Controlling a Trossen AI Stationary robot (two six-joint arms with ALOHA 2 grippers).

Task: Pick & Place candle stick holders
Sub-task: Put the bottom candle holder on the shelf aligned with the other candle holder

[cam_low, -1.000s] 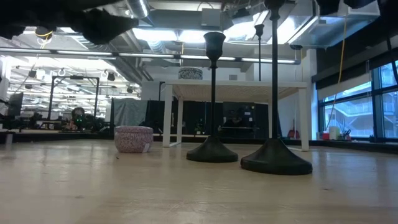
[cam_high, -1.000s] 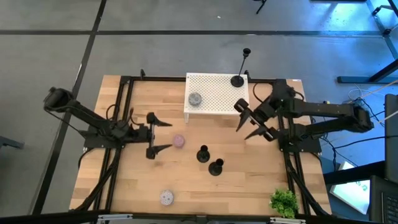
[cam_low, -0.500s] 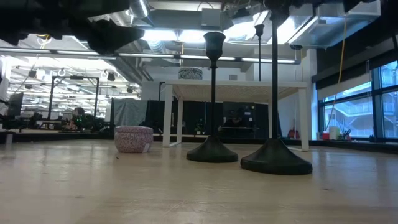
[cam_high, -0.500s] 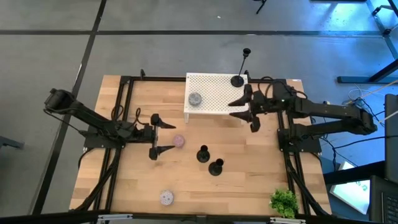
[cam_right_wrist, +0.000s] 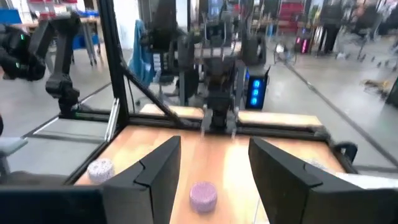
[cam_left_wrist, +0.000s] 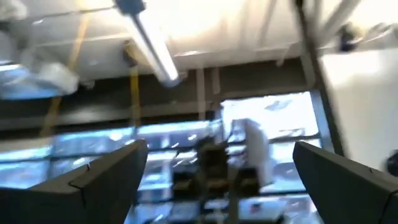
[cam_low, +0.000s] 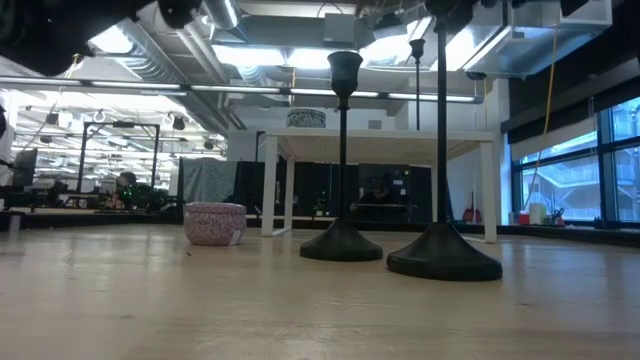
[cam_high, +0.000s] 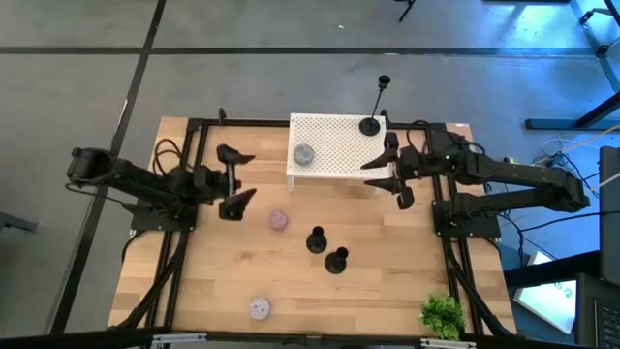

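Observation:
Two black candle stick holders [cam_high: 316, 240] [cam_high: 336, 260] stand on their round bases mid-table; the low view shows them side by side [cam_low: 342, 240] [cam_low: 443, 252]. A third, taller candle stick holder [cam_high: 371, 124] stands on the white perforated stand [cam_high: 334, 150], at its far right corner. My left gripper [cam_high: 245, 178] hovers open over the table's left half and is tipped upward; its wrist view [cam_left_wrist: 221, 180] shows ceiling and windows. My right gripper [cam_high: 386, 173] hangs open and level beside the stand's right end, nothing between its fingers [cam_right_wrist: 155, 177].
A pink disc [cam_high: 278, 220] lies left of the two holders. A grey disc [cam_high: 304, 153] sits on the stand, and another disc [cam_high: 259, 308] lies near the front edge. A green plant [cam_high: 443, 314] stands at the front right corner. Black frame rails run along both table sides.
My left gripper has risen, gone toward the table's far edge and tipped upward, staying open. My right gripper has swung from slanting down toward the holders to level beside the stand, its gap unchanged. The holders have kept still.

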